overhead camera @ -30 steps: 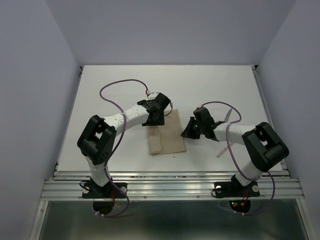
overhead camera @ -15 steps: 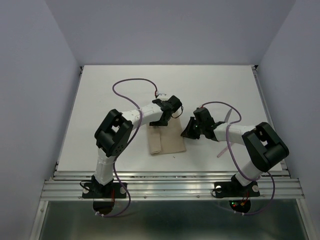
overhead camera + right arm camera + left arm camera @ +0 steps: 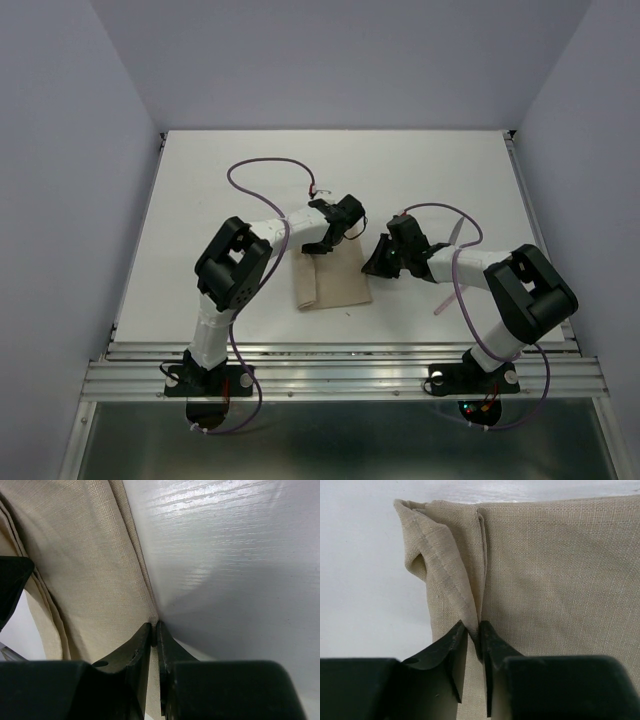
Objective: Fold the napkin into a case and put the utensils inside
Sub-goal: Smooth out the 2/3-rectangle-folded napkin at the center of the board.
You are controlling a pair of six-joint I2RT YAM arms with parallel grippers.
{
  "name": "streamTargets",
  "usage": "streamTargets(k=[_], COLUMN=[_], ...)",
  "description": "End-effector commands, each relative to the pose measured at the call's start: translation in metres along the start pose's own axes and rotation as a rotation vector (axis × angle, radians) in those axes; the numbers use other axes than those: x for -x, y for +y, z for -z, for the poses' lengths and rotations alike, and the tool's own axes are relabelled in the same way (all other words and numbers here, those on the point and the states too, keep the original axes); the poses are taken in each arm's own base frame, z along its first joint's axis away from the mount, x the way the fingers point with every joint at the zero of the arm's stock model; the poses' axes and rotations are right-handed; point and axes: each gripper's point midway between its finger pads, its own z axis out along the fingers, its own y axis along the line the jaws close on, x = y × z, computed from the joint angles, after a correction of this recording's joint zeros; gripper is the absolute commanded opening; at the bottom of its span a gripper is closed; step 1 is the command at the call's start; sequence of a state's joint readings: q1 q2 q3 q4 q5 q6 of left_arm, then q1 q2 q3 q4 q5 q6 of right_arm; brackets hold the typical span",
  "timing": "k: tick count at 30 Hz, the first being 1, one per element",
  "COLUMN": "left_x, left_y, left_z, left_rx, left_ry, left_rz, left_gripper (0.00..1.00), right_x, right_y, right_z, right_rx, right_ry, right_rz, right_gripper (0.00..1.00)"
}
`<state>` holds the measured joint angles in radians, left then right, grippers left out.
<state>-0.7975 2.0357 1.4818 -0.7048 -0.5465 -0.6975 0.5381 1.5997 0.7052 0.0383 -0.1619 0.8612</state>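
Observation:
The beige napkin point(image 3: 337, 283) lies flat near the table's middle, its left strip folded over into a layered band point(image 3: 451, 575). My left gripper point(image 3: 327, 242) sits at the napkin's far edge. In the left wrist view it point(image 3: 474, 628) is shut on the raised fold of that band. My right gripper point(image 3: 377, 264) is at the napkin's right edge, and in the right wrist view it point(image 3: 154, 626) is shut on the cloth's hem point(image 3: 142, 587). A pale pinkish utensil handle point(image 3: 441, 304) pokes out beside the right arm, its pale blade showing on the arm's far side.
The white table point(image 3: 250, 170) has side walls left and right and a metal rail point(image 3: 340, 370) along the near edge. Purple cables point(image 3: 262, 165) loop above both arms. The right arm's elbow point(image 3: 530, 285) stands near the table's right edge.
My left arm lowered its gripper at the napkin's far edge and its jaws closed on the folded band. The right gripper kept its grip and place.

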Motion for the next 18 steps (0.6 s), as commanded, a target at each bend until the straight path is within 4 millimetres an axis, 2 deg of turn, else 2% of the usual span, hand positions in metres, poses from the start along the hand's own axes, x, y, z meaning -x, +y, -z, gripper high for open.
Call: streamTargets(k=[1,5,11,18], left_x=[0.014,0.013,0.017,0.025], left_y=[0.002,0.002,-0.004,-0.022], left_z=[0.008,0.009,0.018,0.034], left_rx=[0.026,0.024,-0.020,-0.131], left_ry=[-0.046,-0.045,-0.053,-0.053], left_rz=[0.017,0.012,0.016,0.026], left_gripper=[0.23,0.00,0.00,0.00], right_x=[0.004,0.005,0.006,0.005], right_y=[0.009,0.009,0.009,0.008], right_z=[0.002,0.003,0.003,0.003], right_rx=[0.033,0.030,0.029,0.023], right_ry=[-0.028,-0.031,-0.035,-0.035], right_rz=[0.016,0.018,0.021,0.020], right_gripper=[0.16,0.16,0.15,0.16])
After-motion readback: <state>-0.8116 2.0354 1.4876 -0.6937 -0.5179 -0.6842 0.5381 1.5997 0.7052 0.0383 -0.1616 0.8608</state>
